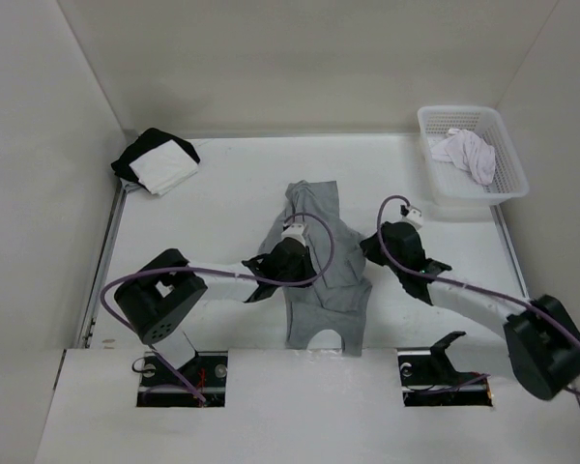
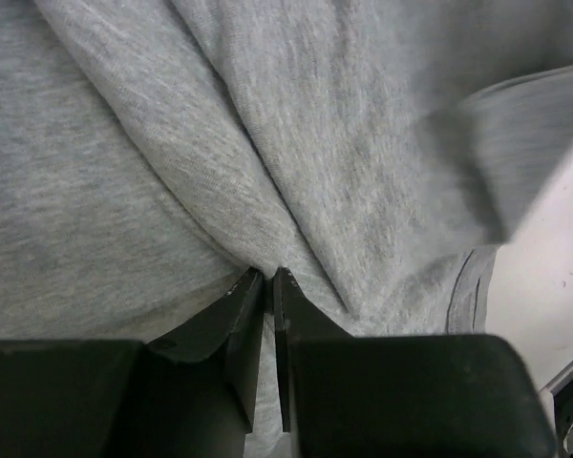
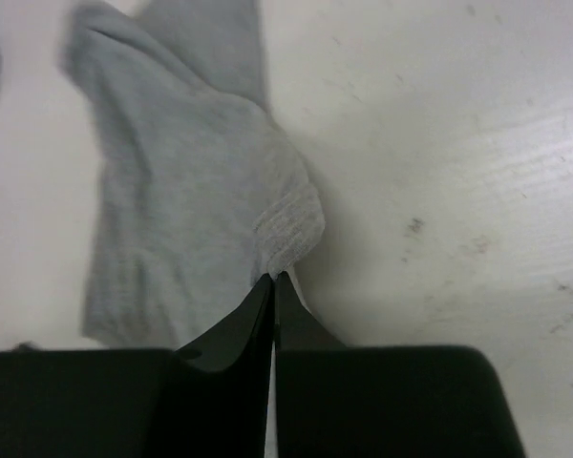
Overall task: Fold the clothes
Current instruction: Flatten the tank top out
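Note:
The clothes are one heather-grey sleeveless top, lying rumpled in the middle of the white table with folds bunched toward the far end. My left gripper is over its left part. In the left wrist view the gripper is shut on a raised fold of the grey knit. My right gripper is at the top's right edge. In the right wrist view it is shut on a ribbed hem corner of the grey top, lifted just off the table.
A white basket at the far right holds a small white-pinkish garment. A black-and-white fabric stack lies at the far left. White walls close in the table on three sides.

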